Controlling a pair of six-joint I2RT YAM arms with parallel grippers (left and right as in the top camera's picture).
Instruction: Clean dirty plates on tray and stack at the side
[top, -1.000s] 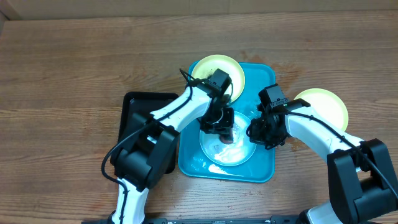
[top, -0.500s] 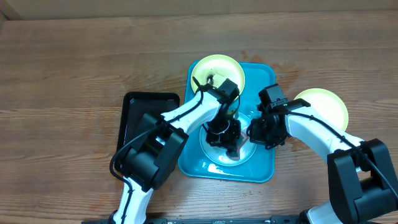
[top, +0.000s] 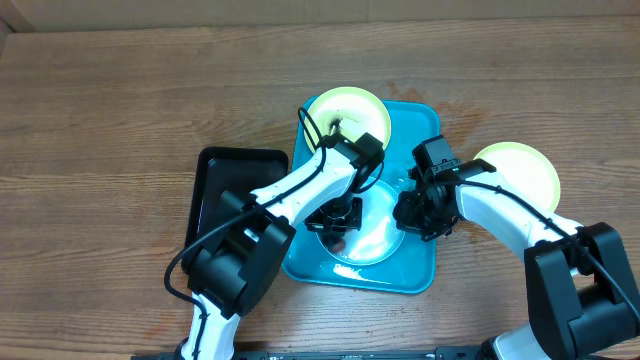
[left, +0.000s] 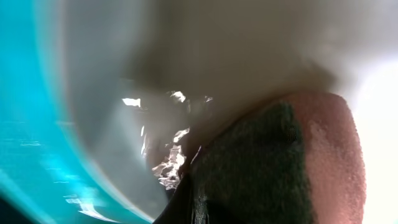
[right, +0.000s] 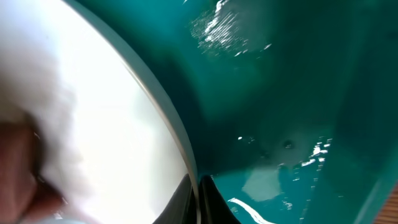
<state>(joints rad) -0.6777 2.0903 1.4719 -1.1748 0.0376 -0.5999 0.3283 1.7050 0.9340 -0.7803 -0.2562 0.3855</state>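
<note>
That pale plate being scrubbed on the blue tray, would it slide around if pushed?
Probably yes: the plate and tray look glossy, with bright glints, so likely slippery. It looks stiff and shallow, so it should skid rather than tip. The right gripper seems to pinch its rim, perhaps steadying it against the sponge.

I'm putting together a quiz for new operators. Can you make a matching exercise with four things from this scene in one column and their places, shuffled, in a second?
Things
1. white round plate
2. small black rectangular tray
3. green and pink scrubbing sponge
4. bright turquoise rectangular plastic tray

Places
A. on the wooden table, left of the turquoise tray
B. in the middle of the table, with plates lying in it
C. close to the left wrist camera, against a white plate surface
D. in the near half of the turquoise tray

Pairs: 1-D, 2-A, 3-C, 4-B
</note>
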